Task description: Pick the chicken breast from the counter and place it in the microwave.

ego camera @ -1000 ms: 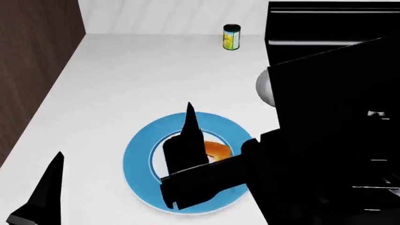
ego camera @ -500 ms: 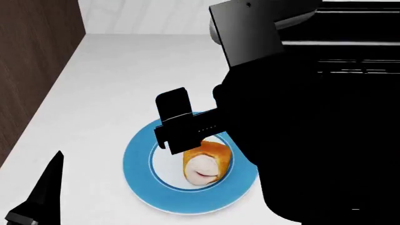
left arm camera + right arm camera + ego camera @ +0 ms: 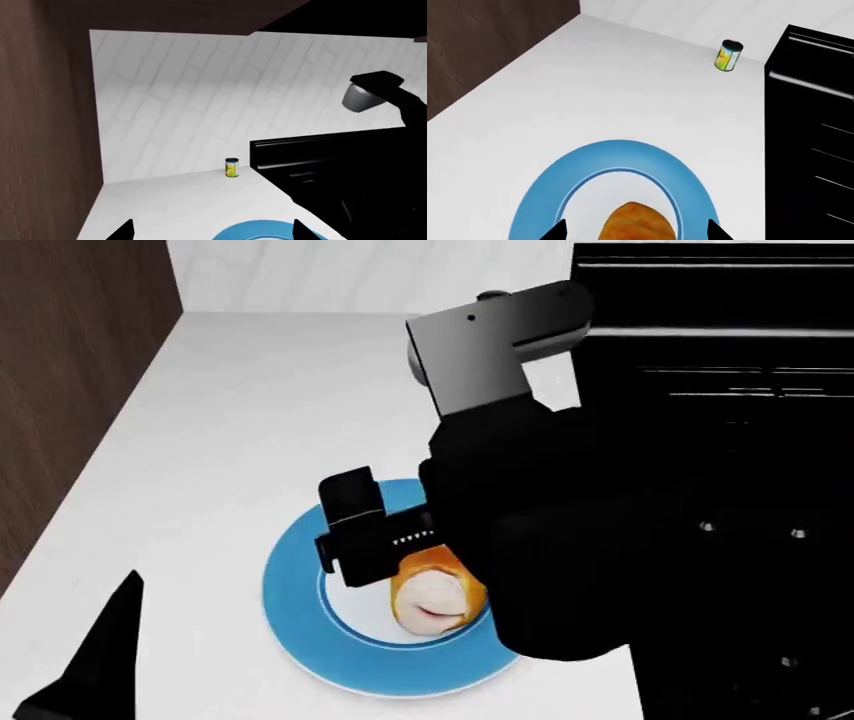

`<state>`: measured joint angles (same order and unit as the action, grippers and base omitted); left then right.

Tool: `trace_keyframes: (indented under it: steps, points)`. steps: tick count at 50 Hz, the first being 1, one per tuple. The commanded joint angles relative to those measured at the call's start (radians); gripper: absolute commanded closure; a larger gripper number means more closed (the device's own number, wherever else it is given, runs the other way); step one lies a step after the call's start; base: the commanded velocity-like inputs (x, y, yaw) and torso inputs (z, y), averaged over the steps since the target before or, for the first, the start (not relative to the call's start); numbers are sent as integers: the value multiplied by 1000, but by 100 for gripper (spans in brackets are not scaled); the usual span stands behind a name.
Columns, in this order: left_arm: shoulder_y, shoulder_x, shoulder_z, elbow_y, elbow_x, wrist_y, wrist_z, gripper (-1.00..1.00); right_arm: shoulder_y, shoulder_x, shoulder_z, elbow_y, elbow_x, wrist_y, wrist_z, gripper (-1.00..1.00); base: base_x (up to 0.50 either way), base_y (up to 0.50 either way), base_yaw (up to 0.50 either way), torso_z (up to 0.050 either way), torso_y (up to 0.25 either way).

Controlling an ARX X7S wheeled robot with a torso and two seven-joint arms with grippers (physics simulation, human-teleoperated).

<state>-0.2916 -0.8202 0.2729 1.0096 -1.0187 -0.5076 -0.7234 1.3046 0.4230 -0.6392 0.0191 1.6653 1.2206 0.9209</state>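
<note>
Right arm bent down over the blue plate (image 3: 300, 640).
Right fingers (image 3: 557, 231) spread wide, empty, straddling the chicken breast (image 3: 635, 223), which lies on the plate on the white table (image 3: 254, 430).

White tiled wall (image 3: 180, 100) runs along the back, faint brick lines showing. A dark wood-grain panel (image 3: 67, 380) closes off one side. The black stove (image 3: 810, 125) fills the other side, and a small yellow-green can (image 3: 728, 55) stands near the wall.
</note>
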Motion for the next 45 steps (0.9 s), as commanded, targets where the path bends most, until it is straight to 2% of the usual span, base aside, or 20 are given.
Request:
trace_keyframes:
  steps: [1, 45]
  points:
    - [19, 11, -34, 2, 19, 42, -16, -100, -49, -43, -8, 43, -80, -34, -83, -100, 0, 0, 0, 0, 0]
    - [24, -57, 1, 16, -5, 97, -62, -100, -144, -42, -63, 128, -166, -109, -150, -100, 0, 0, 0, 0, 0]
